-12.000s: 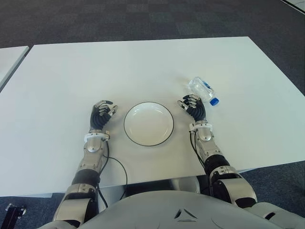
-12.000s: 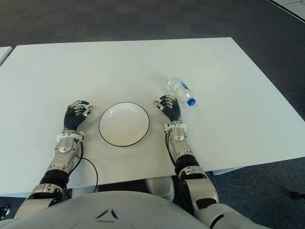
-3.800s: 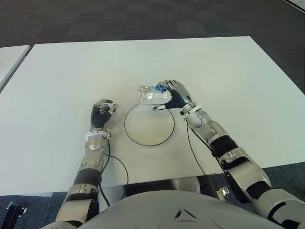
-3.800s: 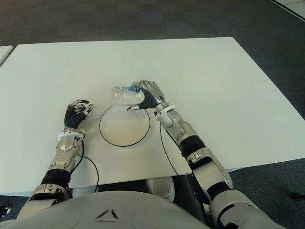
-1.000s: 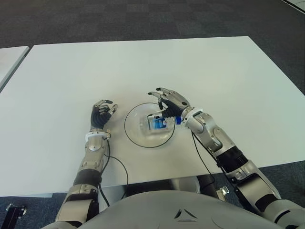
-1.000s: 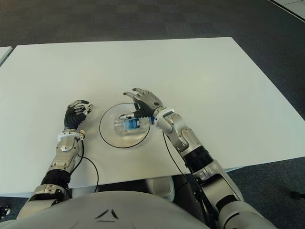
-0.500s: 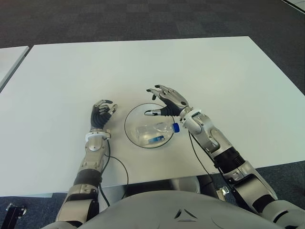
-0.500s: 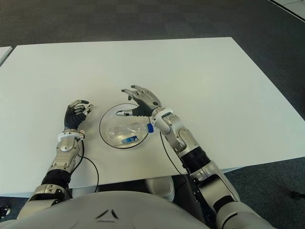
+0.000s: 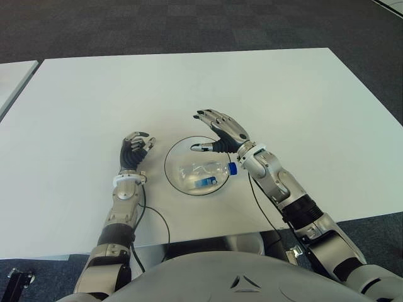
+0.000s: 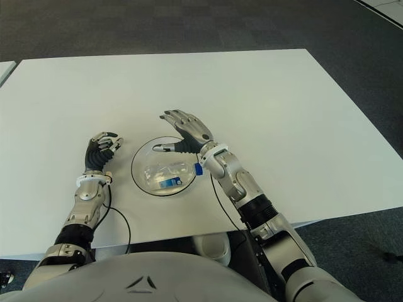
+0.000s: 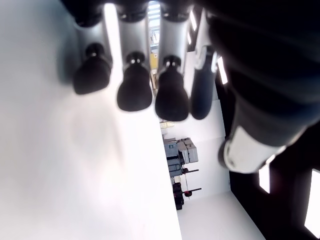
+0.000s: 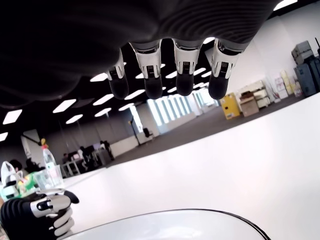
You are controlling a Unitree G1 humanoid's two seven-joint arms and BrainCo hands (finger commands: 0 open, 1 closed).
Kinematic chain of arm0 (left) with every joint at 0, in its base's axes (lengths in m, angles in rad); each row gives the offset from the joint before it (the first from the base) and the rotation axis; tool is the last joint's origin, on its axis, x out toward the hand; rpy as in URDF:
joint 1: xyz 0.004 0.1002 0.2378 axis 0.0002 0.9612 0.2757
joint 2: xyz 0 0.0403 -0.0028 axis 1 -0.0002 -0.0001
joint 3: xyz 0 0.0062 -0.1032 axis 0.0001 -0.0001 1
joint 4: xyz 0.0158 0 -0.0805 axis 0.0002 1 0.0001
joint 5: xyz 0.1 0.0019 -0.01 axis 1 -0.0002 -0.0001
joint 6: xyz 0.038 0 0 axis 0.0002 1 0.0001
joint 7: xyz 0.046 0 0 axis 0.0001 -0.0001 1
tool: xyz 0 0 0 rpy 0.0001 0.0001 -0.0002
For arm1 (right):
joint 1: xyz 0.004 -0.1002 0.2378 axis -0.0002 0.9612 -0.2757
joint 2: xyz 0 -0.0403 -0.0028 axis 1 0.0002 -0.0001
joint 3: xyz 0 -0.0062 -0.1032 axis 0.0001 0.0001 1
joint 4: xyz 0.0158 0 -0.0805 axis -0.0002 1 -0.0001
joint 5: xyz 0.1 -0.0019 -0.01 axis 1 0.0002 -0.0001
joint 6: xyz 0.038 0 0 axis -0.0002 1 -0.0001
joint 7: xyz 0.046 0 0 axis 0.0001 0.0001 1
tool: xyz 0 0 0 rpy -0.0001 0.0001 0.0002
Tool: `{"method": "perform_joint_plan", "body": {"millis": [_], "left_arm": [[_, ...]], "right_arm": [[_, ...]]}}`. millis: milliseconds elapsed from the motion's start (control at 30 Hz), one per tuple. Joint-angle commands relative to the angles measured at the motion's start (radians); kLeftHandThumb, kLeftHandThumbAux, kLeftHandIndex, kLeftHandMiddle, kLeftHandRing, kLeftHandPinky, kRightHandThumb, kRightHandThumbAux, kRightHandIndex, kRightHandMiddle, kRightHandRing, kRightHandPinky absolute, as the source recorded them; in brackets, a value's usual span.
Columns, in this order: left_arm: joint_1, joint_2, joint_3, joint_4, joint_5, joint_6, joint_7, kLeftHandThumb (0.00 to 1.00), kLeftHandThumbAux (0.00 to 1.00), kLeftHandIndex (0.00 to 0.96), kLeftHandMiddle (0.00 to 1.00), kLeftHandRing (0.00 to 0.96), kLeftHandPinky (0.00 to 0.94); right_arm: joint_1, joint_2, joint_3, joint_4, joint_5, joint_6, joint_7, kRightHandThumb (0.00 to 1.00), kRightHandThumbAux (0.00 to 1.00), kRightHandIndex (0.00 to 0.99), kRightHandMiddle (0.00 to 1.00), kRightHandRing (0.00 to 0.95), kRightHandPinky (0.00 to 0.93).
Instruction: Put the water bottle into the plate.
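The clear water bottle point(image 9: 201, 173) lies on its side in the white, dark-rimmed plate point(image 9: 182, 150). Its blue cap point(image 9: 232, 168) pokes over the plate's right rim. My right hand point(image 9: 206, 131) hovers open just beyond that rim, fingers spread and touching nothing. In the right wrist view its fingertips point(image 12: 152, 90) hang above the plate's rim point(image 12: 165, 216), with no bottle between them. My left hand point(image 9: 135, 150) shows left of the plate with its fingers point(image 11: 134, 95) curled over the white table and holding nothing.
The white table point(image 9: 283, 94) reaches far on all sides of the plate. Another white table's corner point(image 9: 12, 75) shows at the far left. Dark carpet point(image 9: 189, 25) lies beyond the far edge. A black cable point(image 9: 157, 220) trails from my left forearm.
The right hand carried the bottle from the table's right side over the plate and let it go. The bottle rolled flat in the plate, and the open hand has lifted slightly away.
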Motion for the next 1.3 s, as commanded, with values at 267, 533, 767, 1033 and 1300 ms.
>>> {"method": "perform_joint_plan", "body": {"millis": [267,533,767,1033,1300], "left_arm": [[0.031,-0.015,-0.002,0.02,0.001,0.04,-0.001,0.709,0.717,0.437,0.783,0.787,0.791],[0.026,-0.015,-0.002,0.028,0.006,0.042,0.006,0.709,0.716,0.438,0.775,0.778,0.775],[0.026,-0.012,-0.004,0.028,0.01,0.051,0.006,0.709,0.715,0.439,0.783,0.782,0.776],[0.02,-0.008,-0.003,0.043,0.008,0.048,0.007,0.708,0.716,0.439,0.789,0.786,0.776],[0.015,-0.002,-0.003,0.058,0.008,0.041,0.004,0.708,0.716,0.438,0.782,0.78,0.763]], "right_arm": [[0.032,0.031,-0.039,0.043,-0.02,-0.049,-0.236,0.316,0.29,0.0,0.0,0.0,0.0],[0.045,0.077,-0.114,0.123,0.112,-0.152,-0.348,0.097,0.496,0.0,0.0,0.0,0.0],[0.099,0.139,-0.208,0.174,0.243,-0.173,-0.398,0.12,0.669,0.0,0.0,0.002,0.052],[0.105,0.182,-0.29,0.301,0.321,-0.198,-0.463,0.342,0.81,0.04,0.073,0.093,0.211],[0.078,0.245,-0.376,0.397,0.488,-0.288,-0.427,0.405,0.962,0.162,0.221,0.226,0.325]]}}
